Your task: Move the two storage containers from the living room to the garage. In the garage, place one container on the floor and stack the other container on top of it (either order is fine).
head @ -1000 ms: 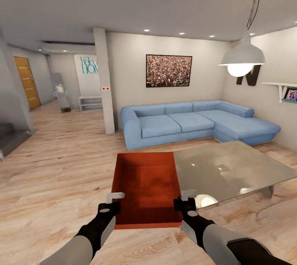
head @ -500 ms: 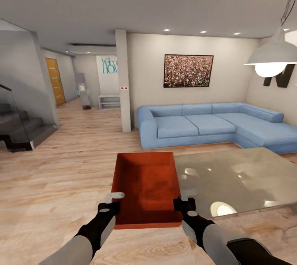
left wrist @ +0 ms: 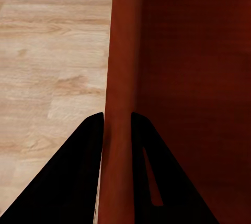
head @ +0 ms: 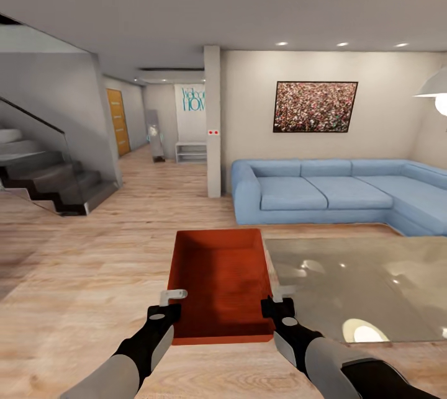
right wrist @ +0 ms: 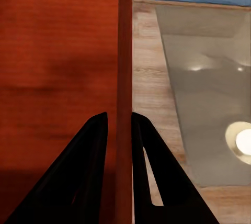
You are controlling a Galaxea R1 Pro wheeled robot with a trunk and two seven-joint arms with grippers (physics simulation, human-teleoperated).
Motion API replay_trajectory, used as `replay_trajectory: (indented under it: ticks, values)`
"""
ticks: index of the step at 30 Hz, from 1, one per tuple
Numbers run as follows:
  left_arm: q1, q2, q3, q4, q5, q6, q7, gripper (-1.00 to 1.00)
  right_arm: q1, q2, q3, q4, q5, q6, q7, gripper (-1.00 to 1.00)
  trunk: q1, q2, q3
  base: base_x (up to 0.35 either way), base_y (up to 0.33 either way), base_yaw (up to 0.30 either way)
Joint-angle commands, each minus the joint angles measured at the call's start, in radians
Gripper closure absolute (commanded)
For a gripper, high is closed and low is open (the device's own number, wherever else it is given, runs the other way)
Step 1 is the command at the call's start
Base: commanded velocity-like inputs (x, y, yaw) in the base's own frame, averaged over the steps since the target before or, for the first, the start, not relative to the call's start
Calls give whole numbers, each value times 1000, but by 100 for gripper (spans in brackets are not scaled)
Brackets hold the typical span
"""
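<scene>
Both hands clamp the red box (head: 220,284) dead ahead at 12 o'clock: left hand (head: 166,304) pinching its left wall, right hand (head: 278,301) its right wall. Light wood floor (head: 93,262) beneath; glass table (head: 366,281) at 2 o'clock, blue sofa (head: 323,191) behind it, stairs (head: 49,179) at 10.

Bright, even render light; ceiling spots (head: 342,44) and a pendant lamp (head: 434,90) glow. Glare patches mirror on the glass table (head: 372,275). Wide-angle stretch bends the edges. Wrist views: fingers (left wrist: 78,182) are black silhouettes.
</scene>
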Motion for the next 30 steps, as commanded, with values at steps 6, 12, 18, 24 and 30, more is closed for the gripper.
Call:
replay_trajectory:
  ticks: [6, 12, 18, 24, 30]
  values:
    - [-1, -1, 26, -15, -26, -3, 12, 100, 0, 6, -25, 3, 5, 1, -3, 100, 0, -1, -1, 0, 0, 282]
    - [-1, -1, 25, -14, -26, -3, 11, 100, 0, 6, -24, 3, 5, 1, -3, 100, 0, -1, -1, 0, 0, 282]
    - [-1, -1, 25, -15, -26, -3, 12, 100, 0, 6, -24, 3, 5, 1, -3, 100, 0, -1, -1, 0, 0, 282]
    - [-1, -1, 25, -12, -26, -3, 11, 100, 0, 6, -24, 3, 5, 1, -3, 100, 0, -1, -1, 0, 0, 282]
    - [-1, -1, 27, -12, -26, -3, 11, 100, 0, 6, -23, 3, 5, 1, -3, 100, 0, -1, -1, 0, 0, 282]
